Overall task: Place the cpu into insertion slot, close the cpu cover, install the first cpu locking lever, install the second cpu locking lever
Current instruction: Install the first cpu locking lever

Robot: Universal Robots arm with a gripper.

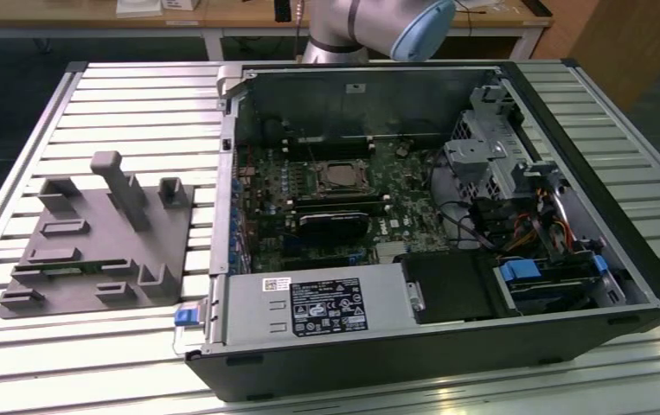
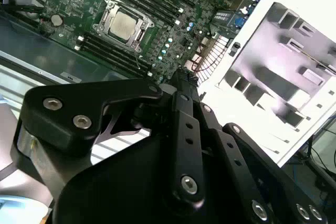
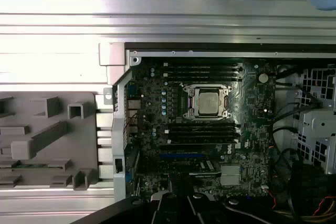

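Small flat square cpu, dull silver top, seated in the square silver-rimmed insertion slot on the green board. Thin silvery frame cpu cover lies flat around it.

Black linkage gripper is well apart from the slot. It is closed.

Exterior view: grey moulded fixture at 9 o'clock of the open black computer case. Silver arm at 12 o'clock.

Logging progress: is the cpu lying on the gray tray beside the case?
No, in the first wrist view the cpu sits in the insertion slot on the green board.
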